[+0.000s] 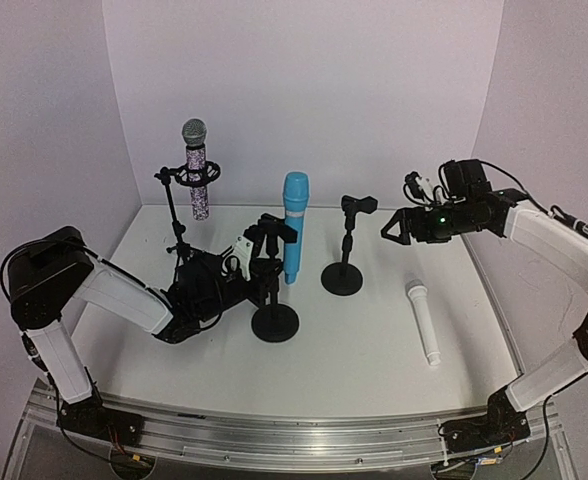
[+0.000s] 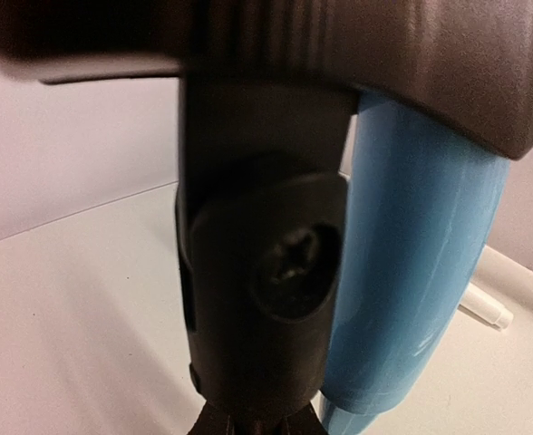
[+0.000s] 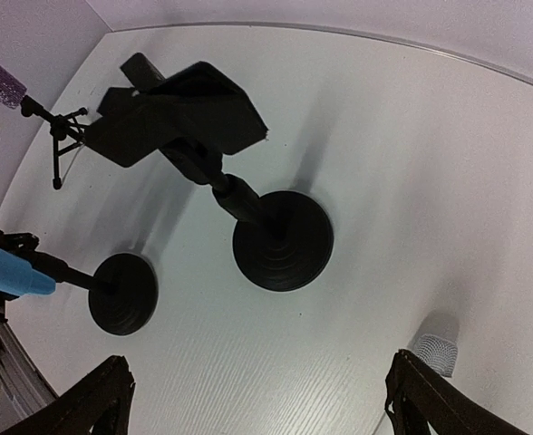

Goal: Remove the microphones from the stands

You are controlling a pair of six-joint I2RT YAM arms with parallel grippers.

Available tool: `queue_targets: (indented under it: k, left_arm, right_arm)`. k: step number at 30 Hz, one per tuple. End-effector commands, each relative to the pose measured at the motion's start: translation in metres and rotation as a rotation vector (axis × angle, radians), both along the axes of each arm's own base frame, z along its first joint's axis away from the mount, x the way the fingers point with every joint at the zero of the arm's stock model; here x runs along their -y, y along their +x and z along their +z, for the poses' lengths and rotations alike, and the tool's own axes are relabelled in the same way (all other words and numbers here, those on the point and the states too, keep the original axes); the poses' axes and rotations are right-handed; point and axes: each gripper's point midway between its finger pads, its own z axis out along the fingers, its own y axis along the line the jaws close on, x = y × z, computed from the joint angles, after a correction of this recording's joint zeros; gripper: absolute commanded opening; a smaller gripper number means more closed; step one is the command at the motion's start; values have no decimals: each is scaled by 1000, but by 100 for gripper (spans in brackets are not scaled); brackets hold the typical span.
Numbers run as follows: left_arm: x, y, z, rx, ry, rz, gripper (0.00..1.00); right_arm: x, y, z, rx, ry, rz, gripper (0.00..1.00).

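A blue microphone [image 1: 294, 228] stands upright in the clip of a black stand [image 1: 275, 322] with a round base, mid-table. My left gripper [image 1: 263, 268] is shut on that stand's post, just below the clip. In the left wrist view the black stand joint [image 2: 265, 272] fills the middle, the blue microphone [image 2: 411, 272] rises right beside it, and only the tips of my left gripper [image 2: 257, 424] show at the bottom edge. My right gripper [image 1: 394, 228] hangs open and empty, high above the table to the right; its fingers [image 3: 92, 406] spread wide in the right wrist view.
An empty black stand [image 1: 343, 262] stands right of the blue microphone, to the left of my right gripper [image 3: 257, 408]. A white microphone [image 1: 423, 322] lies flat on the table at the right. A sparkly purple microphone [image 1: 196, 170] sits in a tripod stand [image 1: 177, 240] at the back left.
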Motion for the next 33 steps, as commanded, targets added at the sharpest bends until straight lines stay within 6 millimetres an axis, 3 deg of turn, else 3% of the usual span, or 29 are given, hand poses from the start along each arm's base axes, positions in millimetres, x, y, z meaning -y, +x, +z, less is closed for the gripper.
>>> queue_targets:
  k: [1,6,10,18,20,22,26,33]
  left_arm:
    - [-3,-6,66,106,-235,34,0]
    - [8,-21,53,99,-221,12,0]
    - [12,-32,30,48,-175,1,2]
    - [17,-34,3,61,-81,-12,5]
    - [18,-36,1,52,-79,-24,17]
    - [16,-40,-1,39,-73,-40,36]
    - [12,-53,3,49,-67,-87,59]
    - [0,-77,-2,63,-3,-174,69]
  right_arm:
    - [-6,-12,28,75,37,30,94]
    - [-9,-20,30,80,43,38,94]
    - [-12,-23,32,84,44,49,94]
    - [-21,-24,35,92,50,88,94]
    - [-22,-25,35,94,52,94,94]
    - [-23,-25,36,96,54,99,94]
    - [-24,-25,37,96,58,105,94]
    - [-32,-23,45,99,83,134,94]
